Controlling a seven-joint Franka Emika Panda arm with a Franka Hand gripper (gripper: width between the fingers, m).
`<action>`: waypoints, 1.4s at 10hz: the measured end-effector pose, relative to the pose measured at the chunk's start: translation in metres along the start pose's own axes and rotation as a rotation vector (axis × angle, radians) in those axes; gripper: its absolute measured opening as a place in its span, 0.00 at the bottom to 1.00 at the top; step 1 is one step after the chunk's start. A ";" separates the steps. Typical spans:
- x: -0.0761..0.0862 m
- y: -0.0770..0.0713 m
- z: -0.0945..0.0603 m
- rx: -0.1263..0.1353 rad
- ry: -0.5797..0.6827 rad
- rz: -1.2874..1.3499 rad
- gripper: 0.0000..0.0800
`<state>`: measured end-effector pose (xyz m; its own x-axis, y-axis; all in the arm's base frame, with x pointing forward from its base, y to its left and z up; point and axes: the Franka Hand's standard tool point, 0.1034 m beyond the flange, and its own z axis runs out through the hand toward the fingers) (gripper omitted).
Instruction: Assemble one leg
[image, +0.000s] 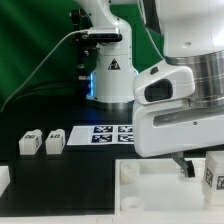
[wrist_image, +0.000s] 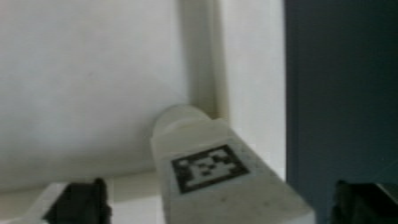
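In the wrist view a white leg (wrist_image: 214, 160) with a square tag sticker lies between my gripper's (wrist_image: 219, 205) two dark fingers. The fingers stand wide apart, with a gap on each side of the leg. The leg rests by the raised rim of the large white tray (wrist_image: 89, 90). In the exterior view my gripper (image: 184, 165) hangs low over the tray (image: 150, 185) at the exterior view's right. A tagged leg (image: 213, 172) stands right beside it. Two more legs (image: 30, 142) (image: 54, 142) lie on the black table at the exterior view's left.
The marker board (image: 112, 134) lies flat behind the tray in the middle. The robot's base (image: 108, 75) with cables stands at the back. A white piece (image: 4, 180) shows at the left edge. Dark table (wrist_image: 347, 90) runs beside the tray's rim.
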<state>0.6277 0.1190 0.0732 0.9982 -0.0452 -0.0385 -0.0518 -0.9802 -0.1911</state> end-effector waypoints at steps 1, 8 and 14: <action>0.000 -0.001 0.000 0.001 0.000 0.023 0.48; 0.001 0.000 0.002 0.052 -0.003 0.902 0.37; 0.001 0.000 0.004 0.165 -0.010 1.354 0.37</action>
<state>0.6288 0.1202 0.0694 0.1635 -0.9414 -0.2948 -0.9844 -0.1358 -0.1122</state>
